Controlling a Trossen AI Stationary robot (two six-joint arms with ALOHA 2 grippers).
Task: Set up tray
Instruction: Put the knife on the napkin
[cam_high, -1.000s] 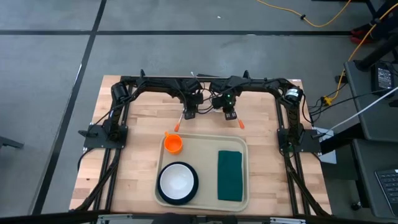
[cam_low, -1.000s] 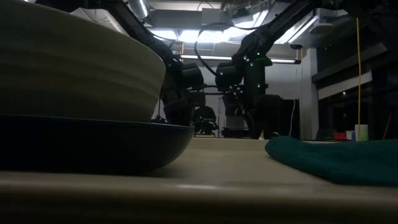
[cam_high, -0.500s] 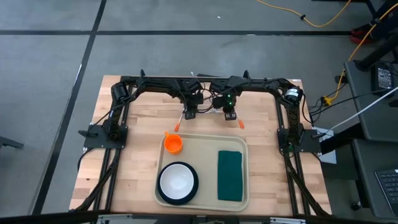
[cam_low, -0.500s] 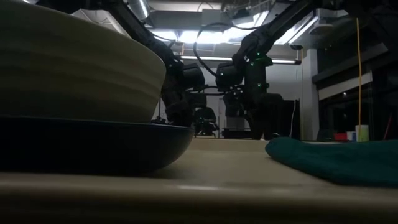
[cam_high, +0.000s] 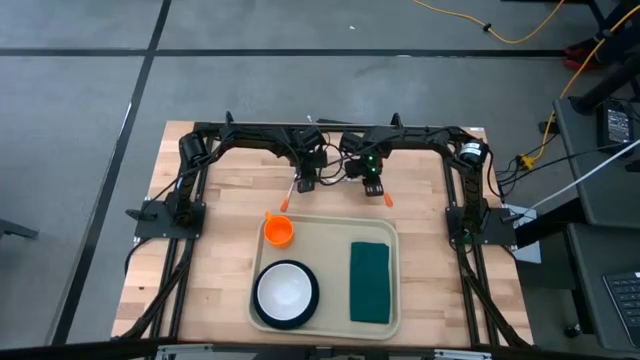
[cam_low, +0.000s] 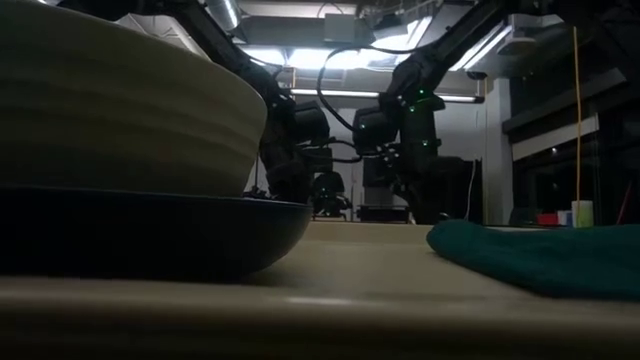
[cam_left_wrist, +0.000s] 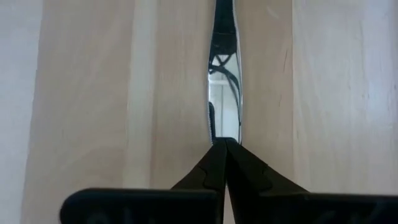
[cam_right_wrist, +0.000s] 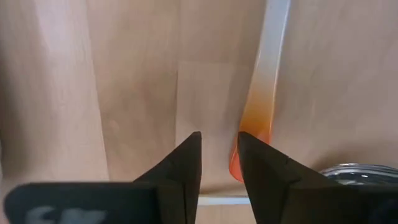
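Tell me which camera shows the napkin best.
The high view: the napkin shows whole from above, folded and lying flat on the right side of the tray. The low view catches only its near edge as a low teal mound. Neither wrist view shows it.

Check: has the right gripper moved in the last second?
Yes. In the high view the right gripper has shifted slightly toward the table's right side, judged against the unmoved tray. The low view shows the same sideways shift.
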